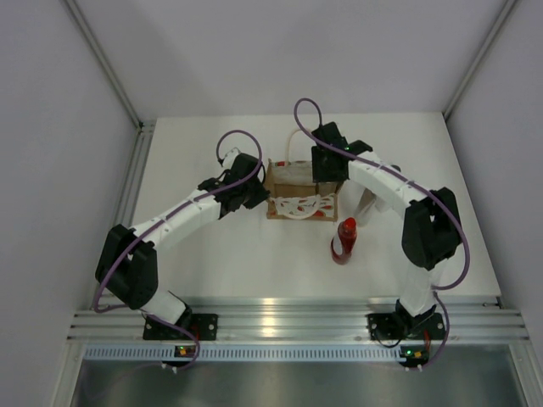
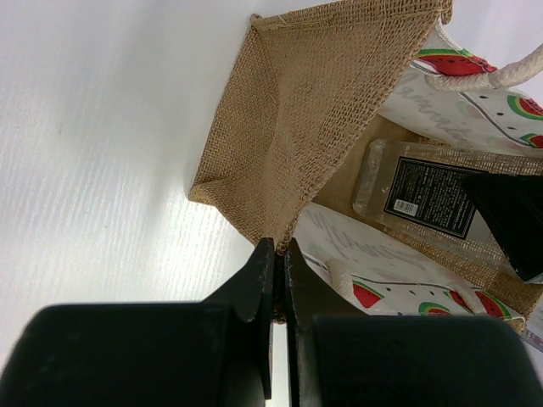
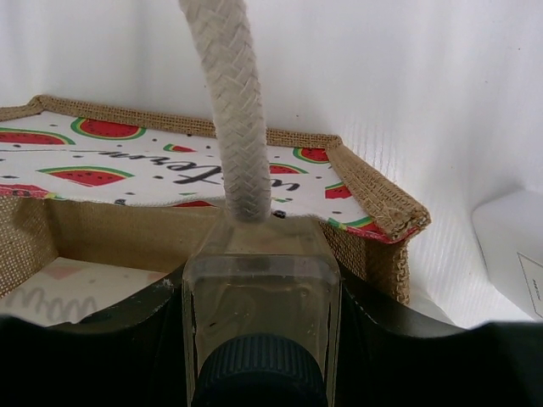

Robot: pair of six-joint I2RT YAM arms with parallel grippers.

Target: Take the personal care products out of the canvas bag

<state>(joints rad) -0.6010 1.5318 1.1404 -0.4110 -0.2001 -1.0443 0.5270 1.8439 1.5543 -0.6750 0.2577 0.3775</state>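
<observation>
My right gripper (image 3: 259, 298) is grasping the pale bottle (image 3: 259, 280), a finger pressing on each flat side just above its dark cap (image 3: 259, 373). The bottle is sitting inside the canvas bag (image 3: 373, 199), below the rim, with a rope handle (image 3: 233, 110) hanging down onto its far end at 12 o'clock.

My left gripper (image 2: 277, 254) is clenching on the bag's rough tan side wall, pinning the bag in place.

From above, the red bottle (image 1: 344, 240) is standing on the table (image 1: 212, 254) at about 5 o'clock from the bag. The white bottle (image 3: 512, 246) is resting on the table at 3 o'clock, just beside the bag's corner. So I am judging two of the three products as already out, and this pale one as the last. It is gripped but not yet lifted clear.

The bottle's long axis is running straight along my right fingers. Its cap is pointing back toward my wrist at 6 o'clock and its base is pointing deeper into the bag at 12. I cannot tell how steeply it is leaning.
</observation>
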